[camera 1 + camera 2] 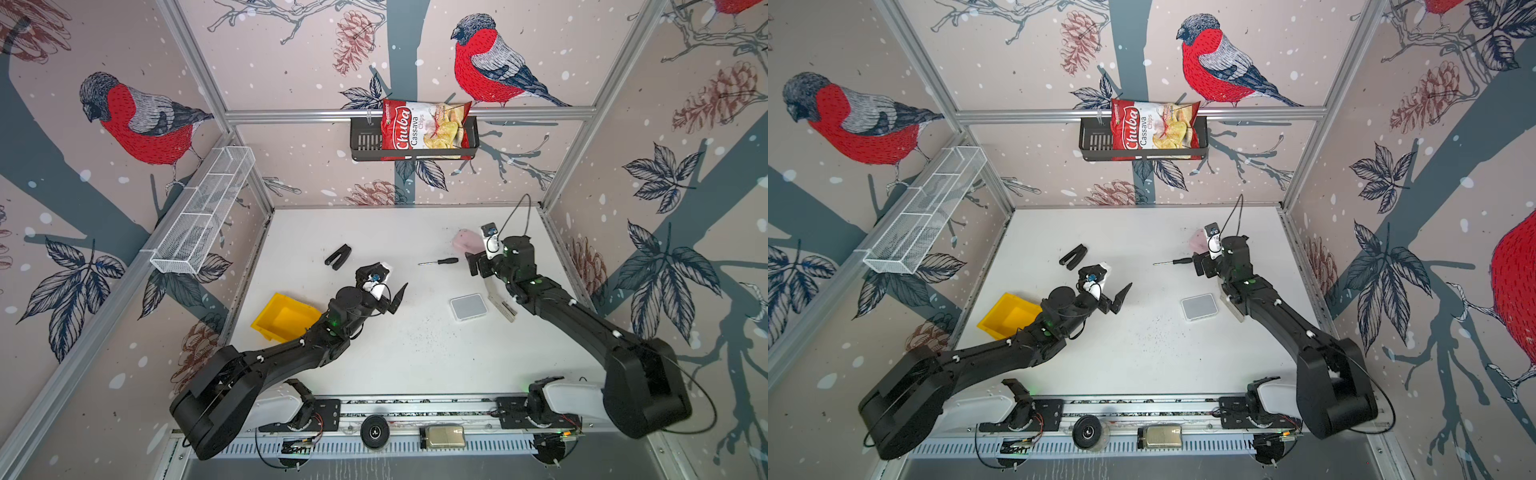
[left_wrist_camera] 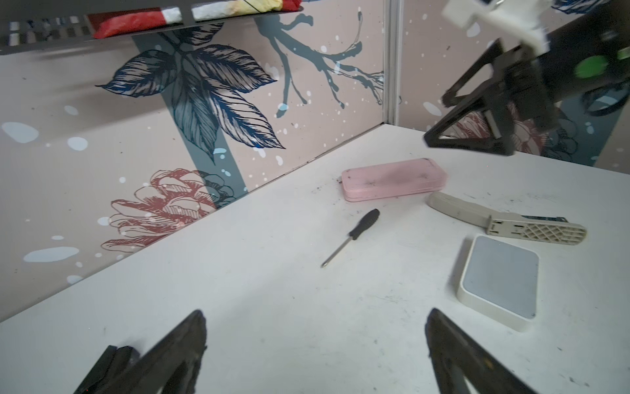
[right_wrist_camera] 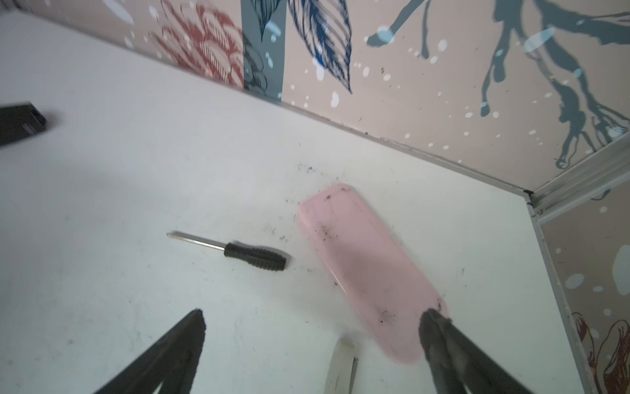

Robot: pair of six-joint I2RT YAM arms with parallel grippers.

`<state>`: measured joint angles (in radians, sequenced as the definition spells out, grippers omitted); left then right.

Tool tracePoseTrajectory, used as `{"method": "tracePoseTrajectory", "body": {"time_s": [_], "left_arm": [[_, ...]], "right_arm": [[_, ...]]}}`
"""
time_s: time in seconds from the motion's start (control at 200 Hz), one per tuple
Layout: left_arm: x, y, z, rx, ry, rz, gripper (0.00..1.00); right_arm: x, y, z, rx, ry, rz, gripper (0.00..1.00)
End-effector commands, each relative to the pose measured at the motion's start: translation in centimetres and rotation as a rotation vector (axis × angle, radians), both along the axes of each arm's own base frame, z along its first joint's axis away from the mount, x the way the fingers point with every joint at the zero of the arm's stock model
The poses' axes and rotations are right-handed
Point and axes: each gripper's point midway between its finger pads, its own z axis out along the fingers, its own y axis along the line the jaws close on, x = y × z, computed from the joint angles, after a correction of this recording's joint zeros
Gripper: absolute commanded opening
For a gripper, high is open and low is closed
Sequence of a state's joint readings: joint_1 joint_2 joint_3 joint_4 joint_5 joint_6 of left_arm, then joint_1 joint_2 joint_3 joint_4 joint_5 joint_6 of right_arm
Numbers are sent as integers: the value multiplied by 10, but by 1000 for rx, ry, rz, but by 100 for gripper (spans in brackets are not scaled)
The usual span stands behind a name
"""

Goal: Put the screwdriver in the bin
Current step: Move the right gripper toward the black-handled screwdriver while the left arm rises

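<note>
While screwdriver [image 1: 439, 262] lies clear, bin [image 1: 264, 319] hugs table [image 1: 415, 353] edge

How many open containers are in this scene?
3. The yellow bin stands on the table, at its left; the white mesh tray hangs on the left wall; the black basket, holding a chips bag, hangs on the back wall. No others show.

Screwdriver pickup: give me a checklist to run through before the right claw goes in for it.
1. The screwdriver lies flat with nothing on it: ok.
2. The right claw is open and empty: ok.
3. The left claw is open and empty: ok.
4. Handle apart from the pink case: ok.
5. Right claw's finger clear of the pink case: cannot tell; they overlap in the right wrist view.
6. The bin is free inside: visible part ok, rest hidden by the left arm.
</note>
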<state>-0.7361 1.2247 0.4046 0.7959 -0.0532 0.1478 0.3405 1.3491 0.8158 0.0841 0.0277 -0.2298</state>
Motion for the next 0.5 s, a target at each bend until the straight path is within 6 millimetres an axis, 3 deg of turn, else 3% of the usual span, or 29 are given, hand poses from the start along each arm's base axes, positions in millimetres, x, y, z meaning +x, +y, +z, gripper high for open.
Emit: {"method": "tracePoseTrajectory", "body": {"time_s": [0.0, 0.195, 0.495], "left_arm": [[-12, -13, -8, -4, 39, -33, 98], [-35, -29, -20, -19, 95, -88, 98], [-46, -15, -35, 1, 133, -64, 98]], "right_arm": [[6, 12, -16, -80, 70, 85, 98], [19, 43, -55, -194, 217, 281, 99], [36, 70, -93, -241, 370, 410, 100]]}}
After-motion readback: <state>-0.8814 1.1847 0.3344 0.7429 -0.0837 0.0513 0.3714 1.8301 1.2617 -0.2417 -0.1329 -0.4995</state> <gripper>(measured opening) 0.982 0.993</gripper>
